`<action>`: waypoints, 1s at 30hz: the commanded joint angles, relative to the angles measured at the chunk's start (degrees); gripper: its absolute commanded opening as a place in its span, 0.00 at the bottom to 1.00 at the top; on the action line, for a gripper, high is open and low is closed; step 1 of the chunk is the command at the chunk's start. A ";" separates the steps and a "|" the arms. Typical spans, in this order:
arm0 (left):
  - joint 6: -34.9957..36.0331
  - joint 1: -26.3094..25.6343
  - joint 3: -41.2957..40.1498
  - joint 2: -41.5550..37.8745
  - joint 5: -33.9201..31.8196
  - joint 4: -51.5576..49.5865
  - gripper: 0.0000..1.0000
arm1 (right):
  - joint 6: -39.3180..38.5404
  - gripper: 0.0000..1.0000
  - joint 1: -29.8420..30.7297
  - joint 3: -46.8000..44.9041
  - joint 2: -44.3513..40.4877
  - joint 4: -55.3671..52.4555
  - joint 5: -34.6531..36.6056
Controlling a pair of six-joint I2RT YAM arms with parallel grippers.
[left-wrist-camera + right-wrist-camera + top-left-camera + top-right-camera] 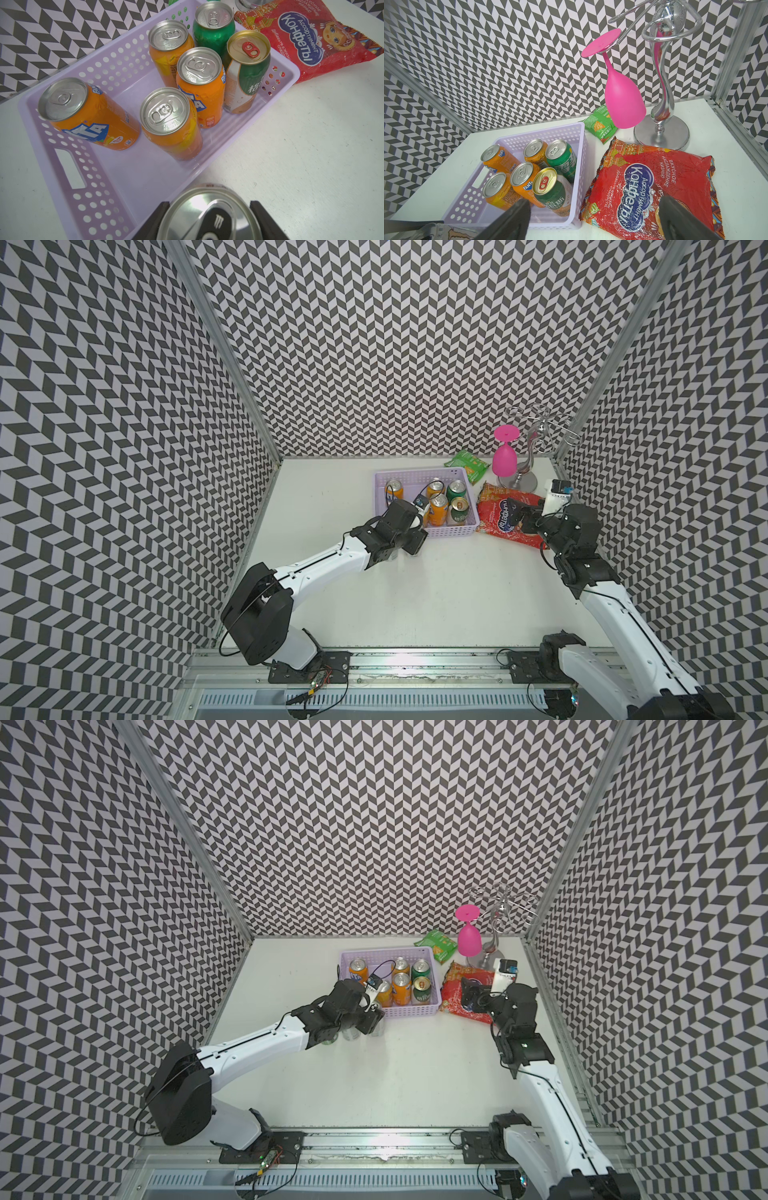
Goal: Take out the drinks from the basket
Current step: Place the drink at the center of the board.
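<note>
The lavender basket (415, 473) stands at the table's back middle. It holds six upright drinks: four orange cans (199, 87) and two green cans (214, 31). My left gripper (208, 205) is shut on the silver top of a silver-grey can (207, 216), just outside the basket's near left corner. In both top views the left wrist (399, 526) covers that can. Under it, parts of other cans (351, 1033) show on the table. My right gripper (593, 220) hangs open and empty over the red snack bag (654, 187), right of the basket (467, 205).
A green snack bag (467, 464) lies behind the basket's right end. A pink glass (503, 460) hangs upside down from a chrome rack (536, 435) in the back right corner. Patterned walls close in the left, back and right sides.
</note>
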 commanded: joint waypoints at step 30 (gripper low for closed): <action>-0.63 -0.29 -0.95 1.08 -1.01 5.97 0.63 | -0.38 1.00 -0.27 0.74 0.06 1.97 -0.34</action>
